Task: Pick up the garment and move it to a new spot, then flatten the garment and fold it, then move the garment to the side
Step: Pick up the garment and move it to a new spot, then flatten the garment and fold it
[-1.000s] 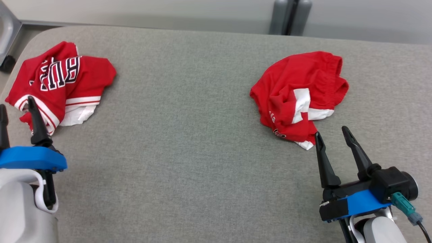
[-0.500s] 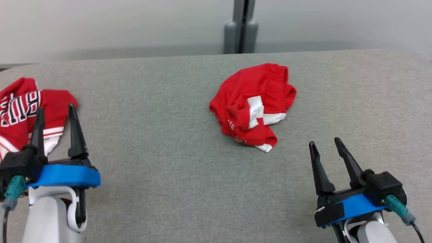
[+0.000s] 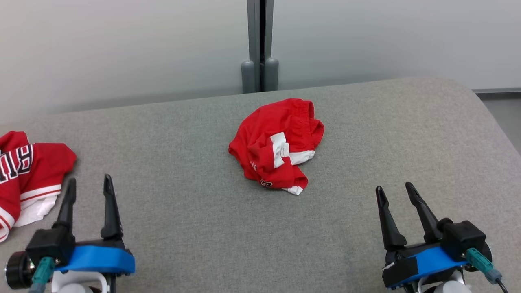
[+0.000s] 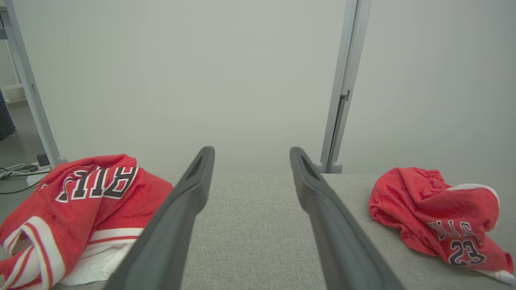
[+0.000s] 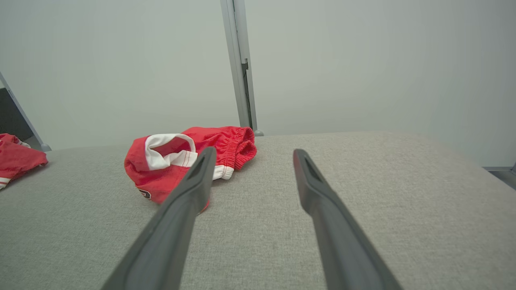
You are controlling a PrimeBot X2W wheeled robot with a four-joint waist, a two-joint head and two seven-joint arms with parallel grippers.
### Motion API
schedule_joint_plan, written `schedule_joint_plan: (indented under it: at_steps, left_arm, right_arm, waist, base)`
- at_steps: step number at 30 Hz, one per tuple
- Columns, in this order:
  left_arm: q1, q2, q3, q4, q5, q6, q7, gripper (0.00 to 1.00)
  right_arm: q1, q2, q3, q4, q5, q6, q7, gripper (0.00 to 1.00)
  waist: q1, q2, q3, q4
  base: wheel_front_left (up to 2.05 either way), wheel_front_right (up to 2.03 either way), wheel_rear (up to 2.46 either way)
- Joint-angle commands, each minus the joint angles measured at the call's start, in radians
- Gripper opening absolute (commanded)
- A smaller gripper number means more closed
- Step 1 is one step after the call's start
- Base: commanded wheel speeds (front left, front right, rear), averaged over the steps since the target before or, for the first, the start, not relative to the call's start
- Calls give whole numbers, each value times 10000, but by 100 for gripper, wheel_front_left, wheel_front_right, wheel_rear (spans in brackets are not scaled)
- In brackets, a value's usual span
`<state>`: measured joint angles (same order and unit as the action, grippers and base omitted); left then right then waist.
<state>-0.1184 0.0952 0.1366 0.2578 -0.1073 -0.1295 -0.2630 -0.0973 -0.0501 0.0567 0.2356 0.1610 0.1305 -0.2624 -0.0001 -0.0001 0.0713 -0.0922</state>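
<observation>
The red jersey with black-and-white lettering (image 3: 38, 162), well left of the crumpled red-and-white shorts (image 3: 264, 140), runs off the head view's left edge, its lettering cut short. The shorts' small print there is too small to read.

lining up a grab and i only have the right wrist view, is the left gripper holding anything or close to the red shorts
Observer: No. In the head view the left gripper is open and empty at the lower left, well apart from the red shorts.
Operator: whats the red scrap at my far left edge
Observer: A second garment, a red jersey with white trim and large lettering, crumpled just left of the left gripper.
Operator: any print on the shorts i cant see
Observer: Yes. The left wrist view shows a 23 below some lettering on the side facing that camera.
</observation>
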Motion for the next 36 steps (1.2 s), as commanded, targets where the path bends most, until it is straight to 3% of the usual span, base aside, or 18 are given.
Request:
schedule_joint_plan:
  at_steps: [1, 13, 36]
  left_arm:
    - [185, 17, -61, -59, 43, -11, -26, 100]
    - [1395, -191, -323, 41, 195, -10, -26, 100]
    - [1387, -158, -198, 200, 306, -4, -26, 100]
  right_arm:
    - [134, -9, -33, 0, -3, 3, -35, 100]
    - [712, -11, -269, 208, -112, 3, -36, 100]
    - [647, -11, -184, 588, -48, 3, -37, 100]
  waist:
    - [1, 1, -76, -12]
    - [1, 1, -674, 383]
    - [1, 1, -705, 481]
  base:
    - [0, 0, 0]
    - [0, 0, 0]
    - [0, 0, 0]
